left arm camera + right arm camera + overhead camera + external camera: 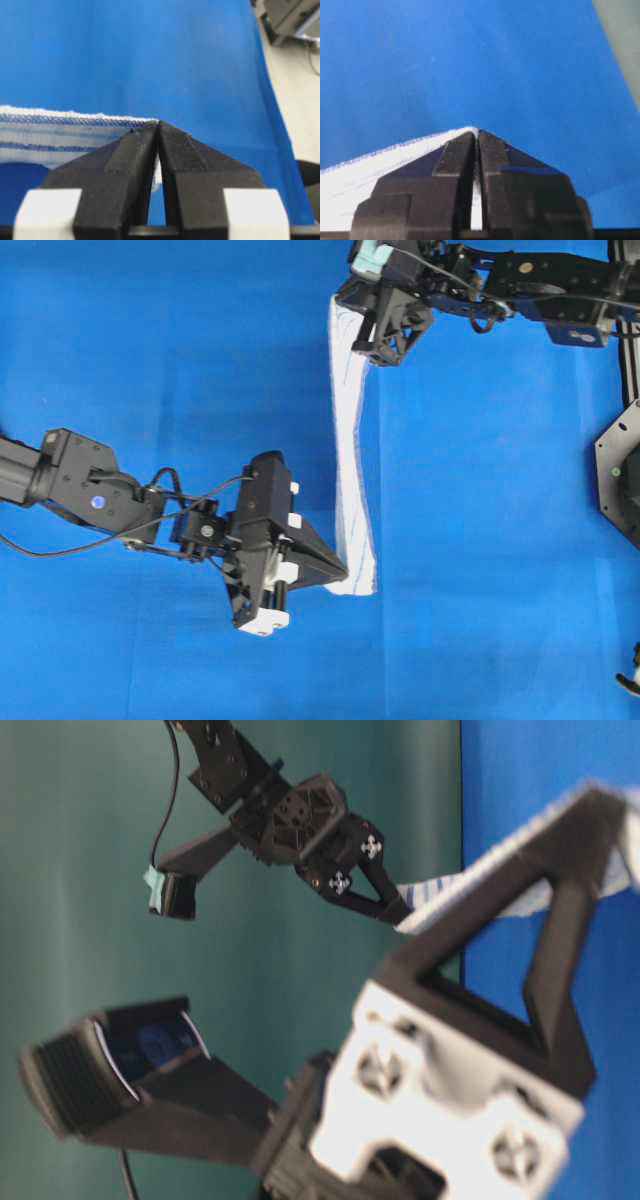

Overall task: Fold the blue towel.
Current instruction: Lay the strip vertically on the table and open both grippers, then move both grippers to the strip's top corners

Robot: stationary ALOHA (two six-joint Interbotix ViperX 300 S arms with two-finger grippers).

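Note:
The blue towel (350,470), white with thin blue stripes, shows from overhead as a long narrow band stretched between my two grippers. My left gripper (345,568) is shut on its near corner. The left wrist view has the hem and stripes (50,137) running off left of the closed left gripper (158,122). My right gripper (367,352) is shut on the far corner, and white cloth (370,170) trails left from the tips of that gripper (478,131). At table level, the striped towel (440,895) leaves the right gripper (402,918) and passes behind the blurred left gripper (600,795).
A plain blue sheet (150,360) covers the table. A black mount (620,470) stands at the right edge. The sheet's edge and bare pale surface (300,100) show at the right of the left wrist view. A green wall (100,840) backs the scene.

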